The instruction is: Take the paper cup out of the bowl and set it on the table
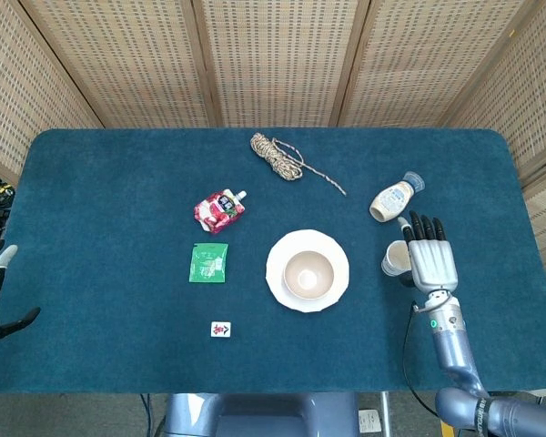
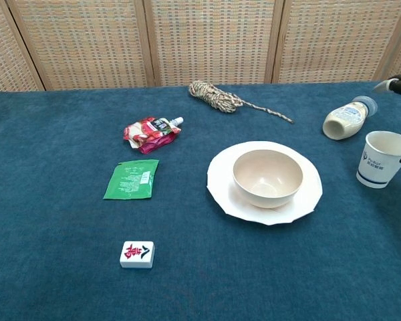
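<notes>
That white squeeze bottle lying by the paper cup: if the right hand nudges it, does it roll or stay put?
Probably rolls: the squeeze bottle lies on its side and its body looks rounded. It tapers to a cap, so it would likely curve rather than run straight. The blue cloth may slow it. The paper cup stands upright close by and looks light, so a rolling bottle could tip it.
</notes>
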`<action>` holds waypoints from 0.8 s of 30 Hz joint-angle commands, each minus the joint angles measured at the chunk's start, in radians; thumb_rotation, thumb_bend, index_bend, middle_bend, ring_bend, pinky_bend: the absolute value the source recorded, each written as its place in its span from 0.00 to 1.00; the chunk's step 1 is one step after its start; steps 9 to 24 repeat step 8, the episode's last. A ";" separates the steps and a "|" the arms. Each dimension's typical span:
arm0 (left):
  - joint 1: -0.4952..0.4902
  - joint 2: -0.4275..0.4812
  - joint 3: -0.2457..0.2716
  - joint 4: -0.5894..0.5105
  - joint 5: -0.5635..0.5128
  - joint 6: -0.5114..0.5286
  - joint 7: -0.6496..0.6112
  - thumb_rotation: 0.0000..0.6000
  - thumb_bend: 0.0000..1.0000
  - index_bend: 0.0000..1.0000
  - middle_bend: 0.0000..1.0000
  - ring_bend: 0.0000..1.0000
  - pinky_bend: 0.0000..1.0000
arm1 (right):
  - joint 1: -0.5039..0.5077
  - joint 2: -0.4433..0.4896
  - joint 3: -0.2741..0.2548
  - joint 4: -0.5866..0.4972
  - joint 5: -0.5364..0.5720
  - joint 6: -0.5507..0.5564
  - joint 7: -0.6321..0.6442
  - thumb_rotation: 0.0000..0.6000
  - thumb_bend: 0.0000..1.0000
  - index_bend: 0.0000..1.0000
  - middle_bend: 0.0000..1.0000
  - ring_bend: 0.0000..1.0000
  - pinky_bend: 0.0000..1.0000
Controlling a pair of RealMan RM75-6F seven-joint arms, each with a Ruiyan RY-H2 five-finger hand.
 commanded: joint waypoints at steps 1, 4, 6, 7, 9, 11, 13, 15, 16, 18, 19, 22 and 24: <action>0.001 -0.002 -0.001 0.004 0.001 0.003 0.000 1.00 0.00 0.00 0.00 0.00 0.00 | -0.086 0.051 -0.065 -0.066 -0.160 0.117 0.075 1.00 0.23 0.07 0.00 0.00 0.00; 0.001 -0.004 -0.001 0.008 -0.001 0.003 0.000 1.00 0.00 0.00 0.00 0.00 0.00 | -0.153 0.074 -0.130 -0.049 -0.306 0.183 0.192 1.00 0.22 0.04 0.00 0.00 0.00; 0.002 -0.006 0.000 0.010 0.003 0.006 0.001 1.00 0.00 0.00 0.00 0.00 0.00 | -0.214 0.083 -0.179 -0.016 -0.400 0.254 0.260 1.00 0.22 0.03 0.00 0.00 0.00; 0.002 -0.007 0.001 0.012 0.006 0.007 0.004 1.00 0.00 0.00 0.00 0.00 0.00 | -0.237 0.082 -0.198 0.003 -0.437 0.284 0.287 1.00 0.22 0.02 0.00 0.00 0.00; 0.001 -0.009 0.002 0.014 0.006 0.007 0.006 1.00 0.00 0.00 0.00 0.00 0.00 | -0.256 0.080 -0.209 0.018 -0.462 0.304 0.310 1.00 0.22 0.01 0.00 0.00 0.00; 0.001 -0.009 0.002 0.014 0.006 0.007 0.006 1.00 0.00 0.00 0.00 0.00 0.00 | -0.256 0.080 -0.209 0.018 -0.462 0.304 0.310 1.00 0.22 0.01 0.00 0.00 0.00; 0.001 -0.009 0.002 0.014 0.006 0.007 0.006 1.00 0.00 0.00 0.00 0.00 0.00 | -0.256 0.080 -0.209 0.018 -0.462 0.304 0.310 1.00 0.22 0.01 0.00 0.00 0.00; 0.001 -0.009 0.002 0.014 0.006 0.007 0.006 1.00 0.00 0.00 0.00 0.00 0.00 | -0.256 0.080 -0.209 0.018 -0.462 0.304 0.310 1.00 0.22 0.01 0.00 0.00 0.00; 0.001 -0.009 0.002 0.014 0.006 0.007 0.006 1.00 0.00 0.00 0.00 0.00 0.00 | -0.256 0.080 -0.209 0.018 -0.462 0.304 0.310 1.00 0.22 0.01 0.00 0.00 0.00; 0.001 -0.009 0.002 0.014 0.006 0.007 0.006 1.00 0.00 0.00 0.00 0.00 0.00 | -0.256 0.080 -0.209 0.018 -0.462 0.304 0.310 1.00 0.22 0.01 0.00 0.00 0.00; 0.001 -0.009 0.002 0.014 0.006 0.007 0.006 1.00 0.00 0.00 0.00 0.00 0.00 | -0.256 0.080 -0.209 0.018 -0.462 0.304 0.310 1.00 0.22 0.01 0.00 0.00 0.00; 0.001 -0.009 0.002 0.014 0.006 0.007 0.006 1.00 0.00 0.00 0.00 0.00 0.00 | -0.256 0.080 -0.209 0.018 -0.462 0.304 0.310 1.00 0.22 0.01 0.00 0.00 0.00; 0.001 -0.009 0.002 0.014 0.006 0.007 0.006 1.00 0.00 0.00 0.00 0.00 0.00 | -0.256 0.080 -0.209 0.018 -0.462 0.304 0.310 1.00 0.22 0.01 0.00 0.00 0.00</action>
